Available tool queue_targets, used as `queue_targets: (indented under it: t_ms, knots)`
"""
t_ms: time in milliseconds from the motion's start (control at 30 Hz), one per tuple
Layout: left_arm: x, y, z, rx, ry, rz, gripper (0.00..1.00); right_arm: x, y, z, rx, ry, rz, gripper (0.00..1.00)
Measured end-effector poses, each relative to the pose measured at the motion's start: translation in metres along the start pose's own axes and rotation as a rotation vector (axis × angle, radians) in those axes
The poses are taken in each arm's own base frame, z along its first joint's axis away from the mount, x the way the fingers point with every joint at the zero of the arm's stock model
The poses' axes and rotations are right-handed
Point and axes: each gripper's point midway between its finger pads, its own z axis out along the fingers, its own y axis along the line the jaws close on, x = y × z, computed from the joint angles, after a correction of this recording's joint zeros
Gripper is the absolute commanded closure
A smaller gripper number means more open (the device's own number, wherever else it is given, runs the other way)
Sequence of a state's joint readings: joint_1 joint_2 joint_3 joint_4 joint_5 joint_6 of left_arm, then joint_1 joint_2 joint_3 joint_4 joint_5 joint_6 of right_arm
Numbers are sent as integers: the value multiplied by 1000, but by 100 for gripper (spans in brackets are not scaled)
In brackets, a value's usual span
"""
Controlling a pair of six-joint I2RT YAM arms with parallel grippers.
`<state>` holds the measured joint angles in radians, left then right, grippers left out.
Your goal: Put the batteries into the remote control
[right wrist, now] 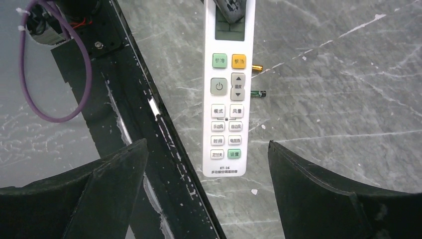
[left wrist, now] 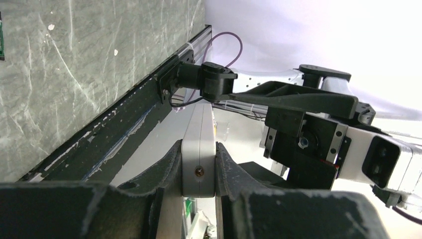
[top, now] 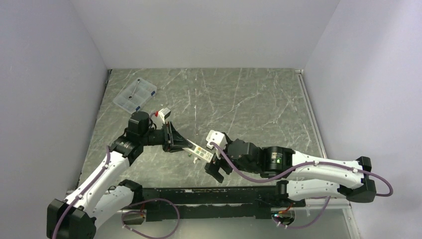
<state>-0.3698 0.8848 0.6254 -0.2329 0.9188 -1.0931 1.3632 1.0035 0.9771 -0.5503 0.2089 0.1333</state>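
My left gripper (top: 175,140) is shut on the display end of the white remote control (top: 200,151) and holds it above the table near the front edge. In the left wrist view the remote (left wrist: 199,144) stands edge-on, clamped between the fingers of that gripper (left wrist: 199,172). My right gripper (top: 217,168) is open at the remote's free end. In the right wrist view the button face of the remote (right wrist: 228,99) points at the camera, between the spread fingers (right wrist: 114,184). A copper-orange battery (right wrist: 256,67) and a dark green battery (right wrist: 259,93) lie on the table past the remote.
A clear plastic compartment box (top: 135,93) lies at the far left of the marbled table (top: 249,99). A black rail (top: 199,191) runs along the near edge, also in the right wrist view (right wrist: 134,124). White walls close in the left, back and right.
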Motion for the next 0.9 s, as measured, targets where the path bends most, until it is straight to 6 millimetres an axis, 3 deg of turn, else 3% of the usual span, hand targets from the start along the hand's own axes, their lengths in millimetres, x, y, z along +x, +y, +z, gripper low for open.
queue_targets:
  t_ms: [367,733,900]
  knots:
    - [-4,11,3,-33,-50,-166,100,-25,5,-12,-25,-169,-124,8]
    - [1,31,-2,-144,-93,-348,100,-20,23,1,-63,-275,-419,12]
    - [1,29,-3,-143,-106,-401,100,-21,28,8,-45,-313,-530,12]
